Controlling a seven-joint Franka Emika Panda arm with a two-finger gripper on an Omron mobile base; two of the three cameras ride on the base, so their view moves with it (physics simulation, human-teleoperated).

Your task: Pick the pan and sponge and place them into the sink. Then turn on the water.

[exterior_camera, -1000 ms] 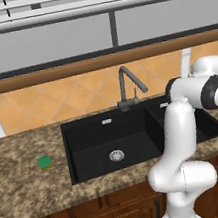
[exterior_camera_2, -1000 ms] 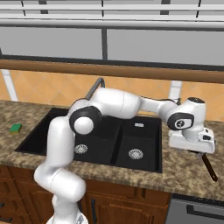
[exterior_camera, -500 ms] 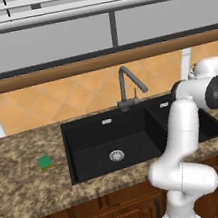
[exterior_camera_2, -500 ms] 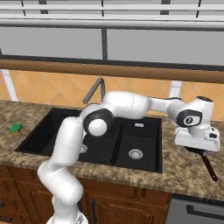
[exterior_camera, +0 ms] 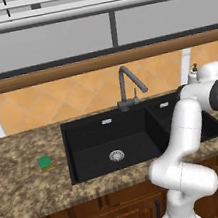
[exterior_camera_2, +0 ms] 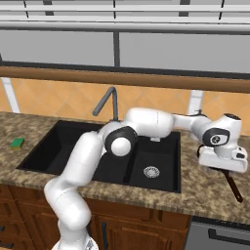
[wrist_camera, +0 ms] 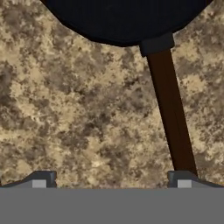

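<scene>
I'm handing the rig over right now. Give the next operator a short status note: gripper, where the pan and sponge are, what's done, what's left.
Gripper: jaws open, empty, hovering low over the counter right of the sink, above the pan; its handle runs by one fingertip.
Sponge: on the counter left of the sink.
Done: nothing is in the sink, and no water runs from the faucet.
Left: grasp pan, put it in sink, then sponge, then turn water on.
</scene>
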